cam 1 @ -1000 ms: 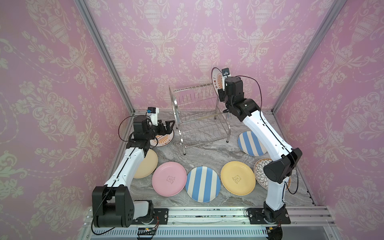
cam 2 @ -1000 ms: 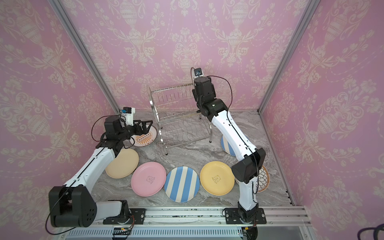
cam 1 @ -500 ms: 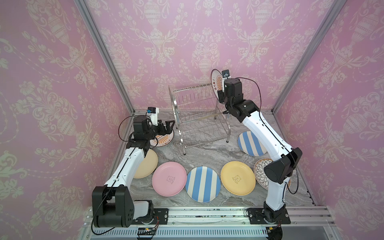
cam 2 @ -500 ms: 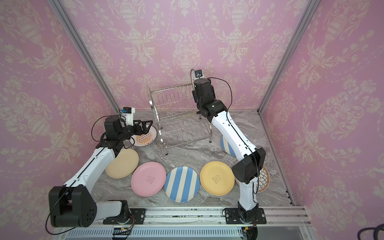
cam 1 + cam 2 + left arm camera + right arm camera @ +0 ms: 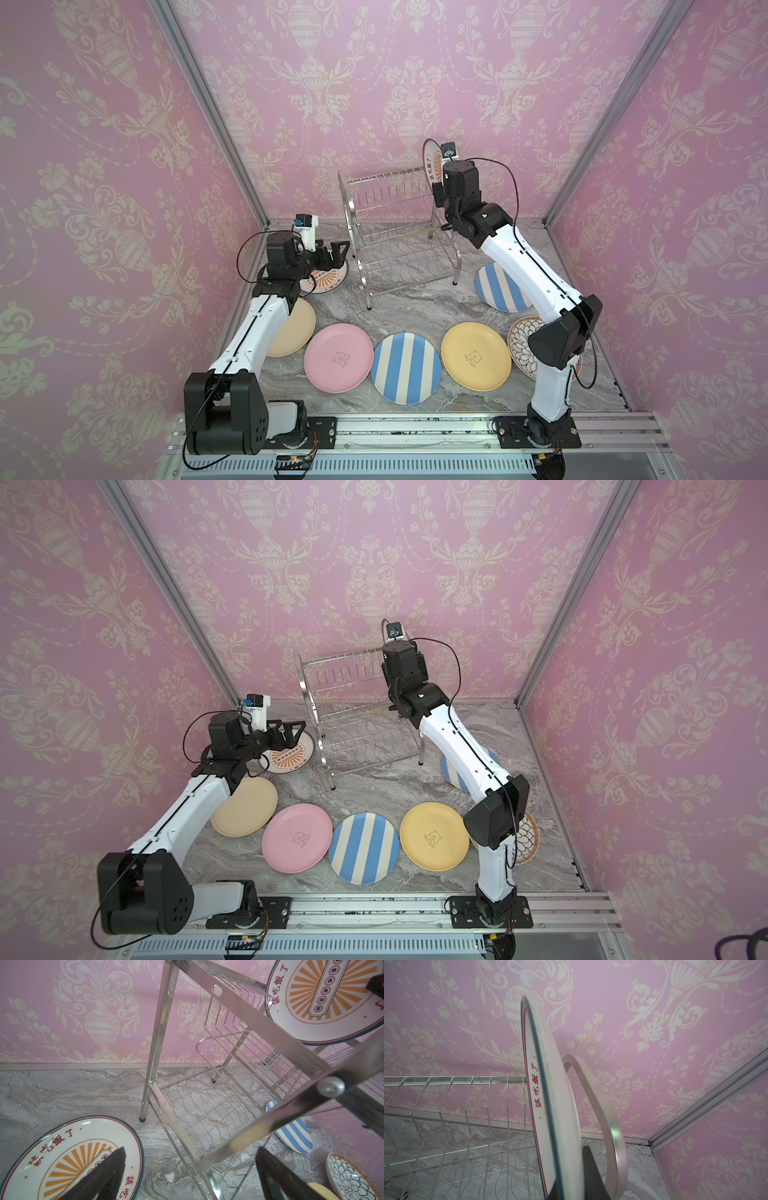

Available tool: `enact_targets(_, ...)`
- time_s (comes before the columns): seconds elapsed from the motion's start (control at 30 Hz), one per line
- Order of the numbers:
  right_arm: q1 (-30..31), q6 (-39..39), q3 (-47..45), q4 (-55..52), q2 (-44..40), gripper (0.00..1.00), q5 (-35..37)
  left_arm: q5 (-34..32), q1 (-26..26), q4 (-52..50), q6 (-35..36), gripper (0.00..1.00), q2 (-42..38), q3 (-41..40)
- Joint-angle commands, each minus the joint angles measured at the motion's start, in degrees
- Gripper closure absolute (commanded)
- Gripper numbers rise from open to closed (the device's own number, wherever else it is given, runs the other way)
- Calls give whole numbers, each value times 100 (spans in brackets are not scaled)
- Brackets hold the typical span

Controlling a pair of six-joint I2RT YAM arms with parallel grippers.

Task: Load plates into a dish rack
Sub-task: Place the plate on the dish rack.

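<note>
Shiny chrome wire dish rack (image 5: pixel 249 1012), glossy glazed sunburst plate (image 5: pixel 324 999), matt pink plate (image 5: pixel 338 357), marble-look tabletop (image 5: pixel 415 307)

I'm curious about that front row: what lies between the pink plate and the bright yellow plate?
A blue-and-white striped plate lies flat there; both top views show it.

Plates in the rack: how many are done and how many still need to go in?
None stands free in the dish rack yet. The right gripper holds one orange sunburst plate upright at the top shelf's end. Seven lie on the table: the other sunburst plate by the open left gripper, a cream plate, pink plate, yellow plate, black-petal plate and two blue-striped plates.
</note>
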Motion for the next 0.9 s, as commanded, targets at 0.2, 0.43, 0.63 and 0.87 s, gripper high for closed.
enact_targets(0.2,-325,315,-432,93,-282,97,-317,46,43,-52,179,1,-44,176)
enact_targets(0.43,-382,94,-191,54,-169,80,-374,29,45,-73,180,1,-81,195)
enact_targets(0.63,-411,-56,52,24,-89,75,-434,19,41,-106,188,1,-160,188)
enact_targets(0.87,-407,-75,149,-36,-105,65,-509,14,41,-117,183,1,-227,158)
